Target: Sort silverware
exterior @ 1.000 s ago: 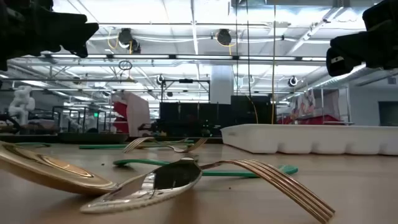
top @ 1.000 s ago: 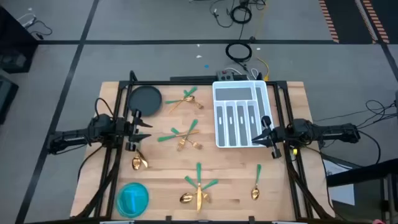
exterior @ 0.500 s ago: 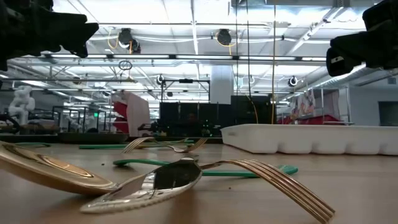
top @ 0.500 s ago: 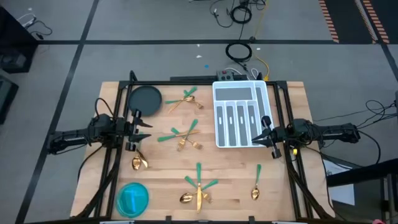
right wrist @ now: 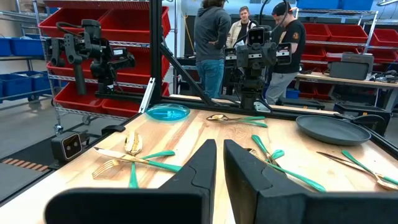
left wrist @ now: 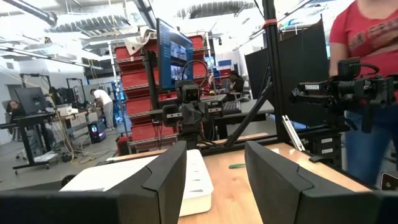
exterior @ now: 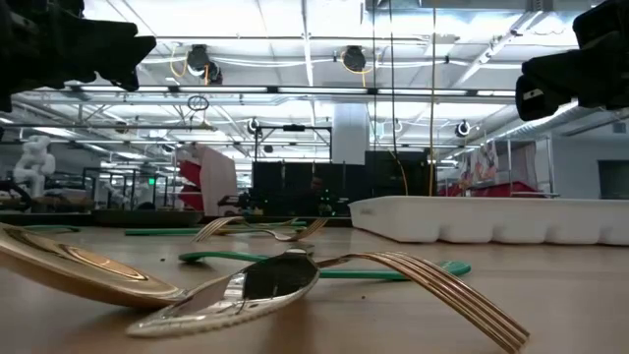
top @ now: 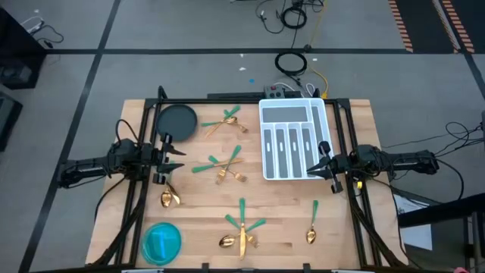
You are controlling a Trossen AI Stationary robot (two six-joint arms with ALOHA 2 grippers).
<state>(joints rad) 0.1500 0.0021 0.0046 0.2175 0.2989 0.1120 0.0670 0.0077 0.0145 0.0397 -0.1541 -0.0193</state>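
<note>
I judged sorting not begun: silverware lay scattered on the tabletop, white tray apparently empty. Left tool hovered apart, holding nothing; right tool hovered closed and empty.

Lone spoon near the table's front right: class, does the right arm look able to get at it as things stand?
Probably yes: the spoon lies alone on bare wood, nothing between it and the right tool, which hovers shut beside the tray.

high: overhead, straight down | low: tabletop level | wrists: face each other across table
</note>
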